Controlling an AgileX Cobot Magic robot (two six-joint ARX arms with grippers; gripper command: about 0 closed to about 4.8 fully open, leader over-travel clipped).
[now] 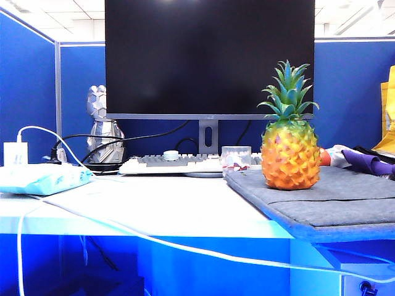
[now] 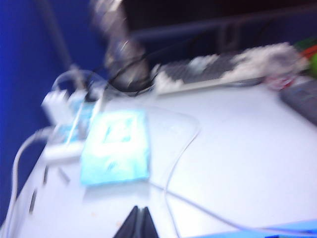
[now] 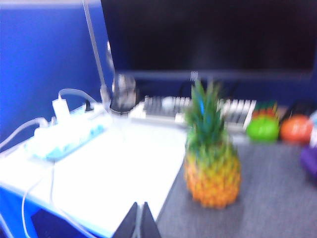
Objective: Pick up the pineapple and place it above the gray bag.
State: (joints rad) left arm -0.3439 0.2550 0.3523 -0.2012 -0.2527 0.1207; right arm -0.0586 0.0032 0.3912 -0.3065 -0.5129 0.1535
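One pineapple (image 1: 289, 143) upright on the gray bag (image 1: 345, 200), both end effectors clenched and empty.

At far left a pale blue pouch (image 1: 40, 178) lies on the white counter (image 1: 160, 209) among white cables (image 1: 185, 248); behind stand a keyboard (image 1: 173, 163) and a dark monitor (image 1: 210, 58). The pineapple rests on the bag's left part, touching nothing else. The left end effector (image 2: 139, 223) hangs in front of the counter, short of the pouch; the right end effector (image 3: 139, 220) hangs near the bag's edge, apart from the fruit.
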